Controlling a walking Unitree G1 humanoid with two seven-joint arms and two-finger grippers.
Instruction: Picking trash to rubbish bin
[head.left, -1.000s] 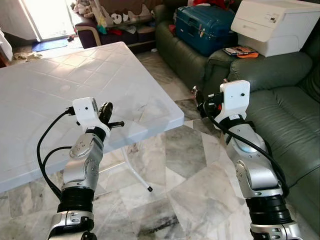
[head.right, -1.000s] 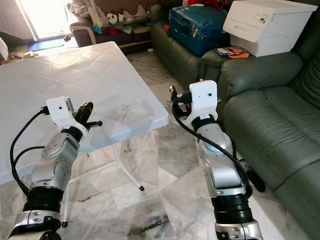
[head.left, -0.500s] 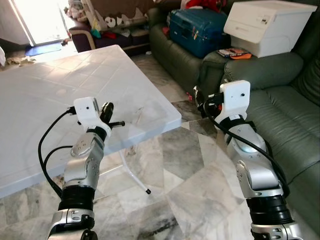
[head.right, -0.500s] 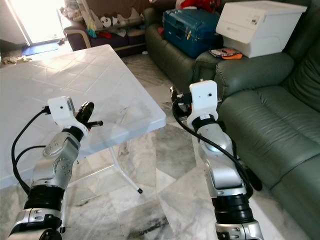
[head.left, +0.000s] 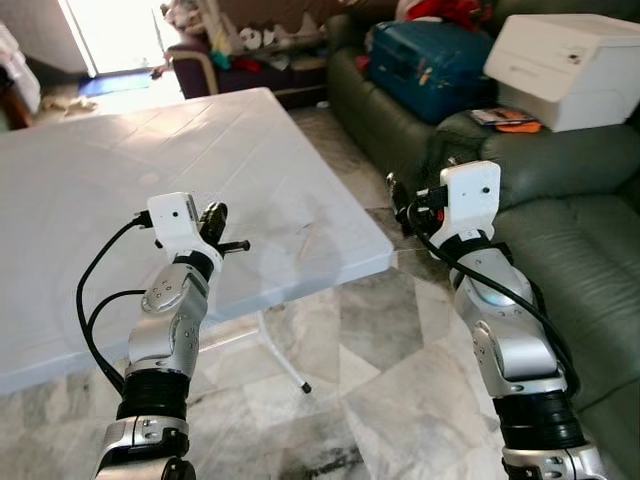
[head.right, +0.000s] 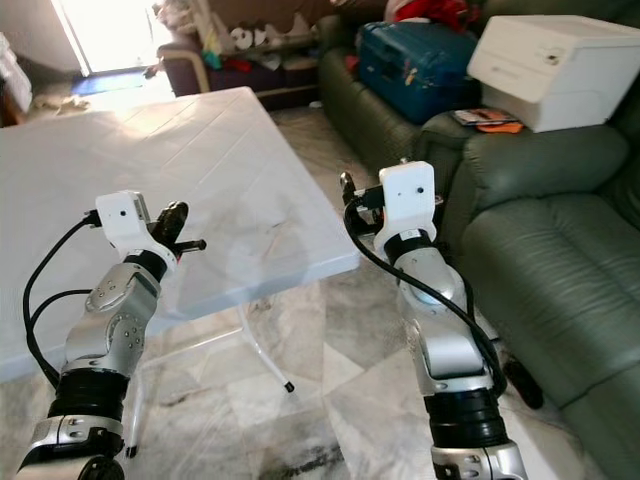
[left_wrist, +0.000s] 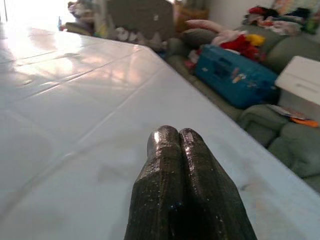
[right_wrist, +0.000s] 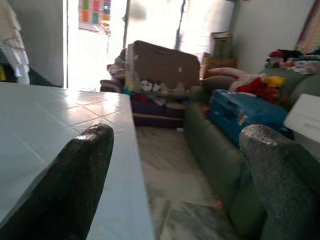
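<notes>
Sofa (head.left: 570, 230) dark green along robot's right, white surface (head.left: 120, 200) on its left, marble floor (head.left: 380, 350) between. Blue suitcase (head.left: 430, 55) and white storage box on sofa. Left tool (left_wrist: 172, 137) over surface, fingers pressed together. Right tool (right_wrist: 180, 150) beside surface corner, fingers apart, holding nothing. Trash and bin: cannot tell where.

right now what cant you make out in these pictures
- White plastic folding table: its near left part runs off the left eye view's edge; the legs are mostly hidden under the top.
- Blue hard-shell suitcase: contents unseen, lid shut.
- Small orange item beside the white box: too small to identify.
- Clutter on the far brown sofa: blurred by window glare.
- Left gripper shut; right gripper open.
</notes>
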